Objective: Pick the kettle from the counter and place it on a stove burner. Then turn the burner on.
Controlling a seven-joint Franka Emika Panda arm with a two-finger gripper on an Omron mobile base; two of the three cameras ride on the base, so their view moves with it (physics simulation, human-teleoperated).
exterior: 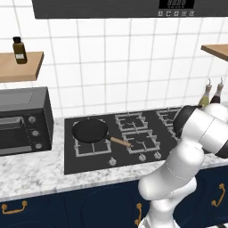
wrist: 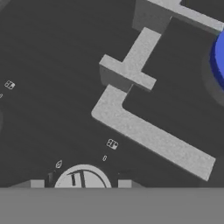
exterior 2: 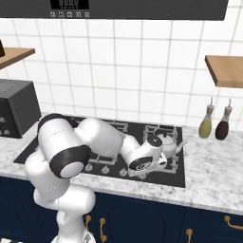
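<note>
Stovetop (exterior: 89,160) bears frying pan (exterior: 90,131); bottles (exterior 2: 214,122) stand right of kettle (exterior 2: 169,143).

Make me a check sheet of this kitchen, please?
Surface: white counter with a black stove set in it.
Job's things: kettle stands on a right-hand burner.
Clutter: pan on a left burner; two bottles by the wall.
Grippers: pincer low at a stove knob, a tip on each side; grip unclear.
Cables: nothing seen.
Surroundings: tiled wall, oven, wooden shelves.
</note>
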